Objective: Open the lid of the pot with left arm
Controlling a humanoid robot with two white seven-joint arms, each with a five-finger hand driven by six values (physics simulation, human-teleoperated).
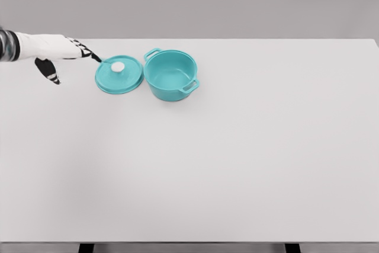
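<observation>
Head view puts the teal pot [170, 75] toward the far left part of the white desk [237, 164], upright and uncovered, its bare inside showing and a loop handle at the near right and another at the far left. Its lid [119, 75] lies flat on the desk just to the left, knob [118, 66] up, rim touching or all but touching the pot's wall; I cannot tell which. Lying there, it leaves the mouth fully clear, so I judge the opening done. My left hand [59, 57] hangs beside the lid on its far left, my fingers [89, 53] spread loosely and holding nothing; one dark fingertip reaches to the lid's edge, the thumb hangs down apart. That slack pose fits a release, with the lid resting on its own. My right arm is out of sight.
</observation>
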